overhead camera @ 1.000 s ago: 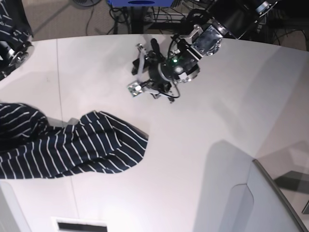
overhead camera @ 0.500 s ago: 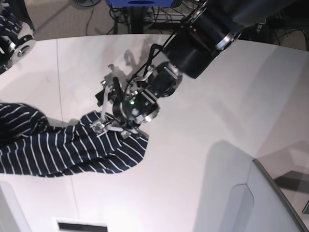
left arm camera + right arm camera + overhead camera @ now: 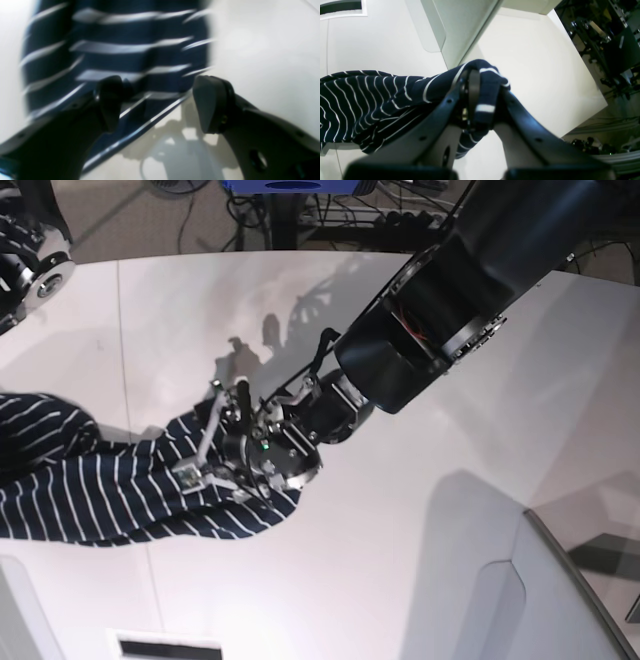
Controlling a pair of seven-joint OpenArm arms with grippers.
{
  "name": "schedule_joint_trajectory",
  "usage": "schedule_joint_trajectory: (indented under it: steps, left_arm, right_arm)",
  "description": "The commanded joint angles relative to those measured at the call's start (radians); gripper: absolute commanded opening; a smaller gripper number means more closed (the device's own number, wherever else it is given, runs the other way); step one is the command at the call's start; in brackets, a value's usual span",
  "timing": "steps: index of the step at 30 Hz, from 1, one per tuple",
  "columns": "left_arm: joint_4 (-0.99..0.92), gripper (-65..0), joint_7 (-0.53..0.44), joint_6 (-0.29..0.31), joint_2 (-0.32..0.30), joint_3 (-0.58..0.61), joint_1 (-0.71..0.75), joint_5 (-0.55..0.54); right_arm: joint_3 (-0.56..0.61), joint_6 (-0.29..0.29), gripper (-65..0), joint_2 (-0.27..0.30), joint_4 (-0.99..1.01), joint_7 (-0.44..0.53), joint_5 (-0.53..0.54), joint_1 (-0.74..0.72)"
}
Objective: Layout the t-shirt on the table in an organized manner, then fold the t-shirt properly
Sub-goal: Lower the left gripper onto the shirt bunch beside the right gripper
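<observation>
The t-shirt (image 3: 110, 485), dark navy with thin white stripes, lies bunched at the left of the white table (image 3: 180, 320). My left gripper (image 3: 208, 452) is down on the shirt's right edge. In the left wrist view it (image 3: 160, 105) is open, one finger over the striped fabric (image 3: 125, 55) and the other over bare table (image 3: 262, 50), with the hem between them. In the right wrist view my right gripper (image 3: 482, 110) is shut on a fold of the shirt (image 3: 370, 95), held above the table (image 3: 532, 62). Only part of the right arm (image 3: 30, 270) shows at the base view's top left.
A white raised panel (image 3: 530, 600) stands at the table's lower right and also shows in the right wrist view (image 3: 460, 25). A dark slot (image 3: 165, 647) sits at the front edge. Cables and a blue object (image 3: 290, 188) lie beyond the far edge.
My left arm has swung from the far middle of the table down and left to the shirt's right edge, jaws open. The shirt has barely shifted.
</observation>
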State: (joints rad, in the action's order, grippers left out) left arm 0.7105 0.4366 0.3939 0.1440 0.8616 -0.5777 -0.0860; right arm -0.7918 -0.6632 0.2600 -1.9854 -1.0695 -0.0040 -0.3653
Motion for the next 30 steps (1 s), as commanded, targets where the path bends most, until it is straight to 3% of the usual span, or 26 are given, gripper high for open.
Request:
schedule_joint_trajectory:
  steps: [1,10,14,20,24,30]
  left_arm:
    - [0.013,-20.6,-0.040,-0.008,0.013,0.009,-0.034,-0.007]
    - [-0.191,-20.9,-0.247,-0.013,0.013,0.037,-0.014,-0.008]
    - [-0.279,-20.9,-0.339,-0.065,0.013,0.035,-0.020,-0.018]
    - [-0.400,-21.1,-0.336,-0.039,0.013,0.046,-0.083,-0.258]
    - [-0.480,-21.2,-0.335,-0.036,0.013,0.049,-0.090,-0.272]
    - [-0.426,-21.2,-0.229,-0.029,-0.039,0.043,-0.028,-0.274]
  right_arm:
    - [0.002,0.006,-62.7,0.019,-0.010,0.028,0.006,-0.021]
    - [0.002,0.006,-62.7,0.017,-0.010,0.027,0.006,0.016]
    - [0.002,0.006,-62.7,-0.006,-0.010,0.027,0.006,0.019]
    - [0.002,0.006,-62.7,-0.035,-0.010,0.027,0.006,0.021]
    - [0.018,0.006,-62.7,-0.038,-0.010,0.027,0.006,0.030]
    - [0.107,0.006,-62.7,-0.063,-0.012,0.027,0.006,0.076]
